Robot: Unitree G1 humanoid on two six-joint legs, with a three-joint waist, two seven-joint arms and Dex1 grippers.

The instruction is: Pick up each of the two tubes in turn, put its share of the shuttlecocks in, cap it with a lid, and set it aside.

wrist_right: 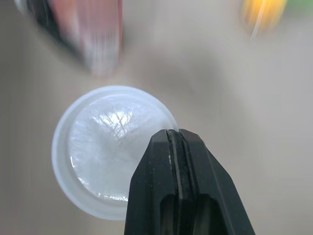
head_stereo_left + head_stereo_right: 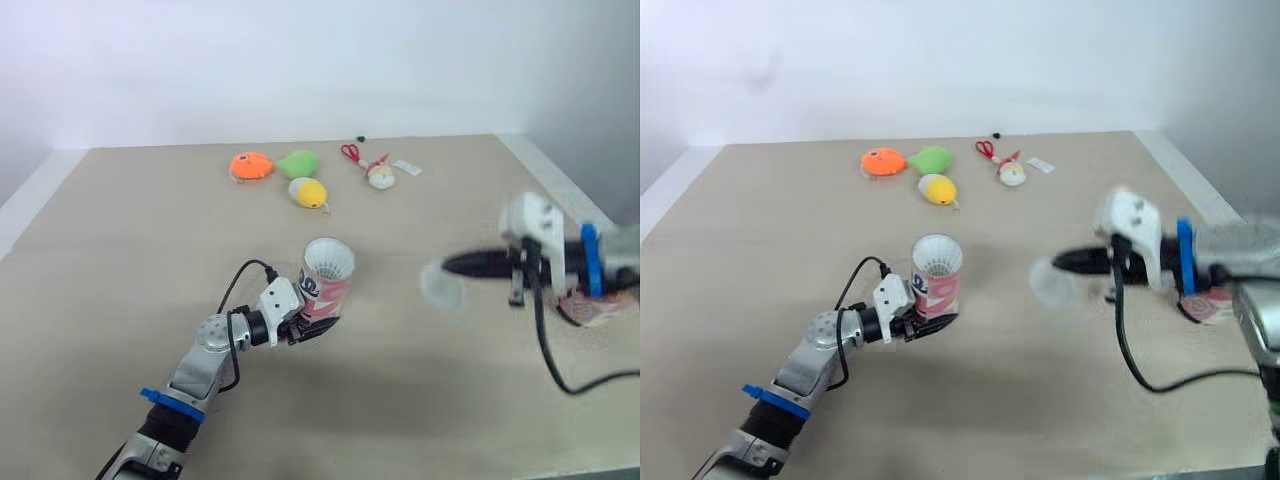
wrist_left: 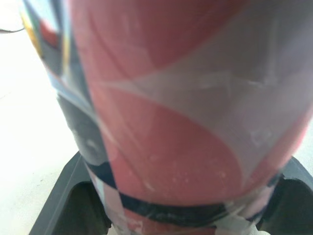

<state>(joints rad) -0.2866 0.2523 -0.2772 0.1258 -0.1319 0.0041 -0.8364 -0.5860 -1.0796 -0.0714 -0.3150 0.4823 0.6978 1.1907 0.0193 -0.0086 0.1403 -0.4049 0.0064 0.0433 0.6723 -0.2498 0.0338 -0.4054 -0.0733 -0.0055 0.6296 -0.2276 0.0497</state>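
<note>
The left claw (image 2: 318, 323) grips a red-patterned tube (image 2: 327, 285), apparently holding shuttlecocks (image 2: 328, 262).

Tube (image 2: 326, 285): short cardboard cylinder w/ red, white & dark blue print, upright, tilted slightly, open end up. It is standing on the table near the ctr, clamped at its lower part in the left gripper (image 2: 318, 322). White shuttlecock feathers (image 2: 328, 262) fill its mouth, approx. level w/ the rim.

Lid (image 1: 105, 147): round, translucent white plastic w/ raised rim. It is pinched at one edge by the right gripper (image 1: 172, 134) & held in the air right of the tube, well apart from it, not yet on.

Far right, a red-white item (image 2: 1206, 305) w/ similar print lies on the table, partly hidden; whether it's the 2nd tube can't be told.
</note>
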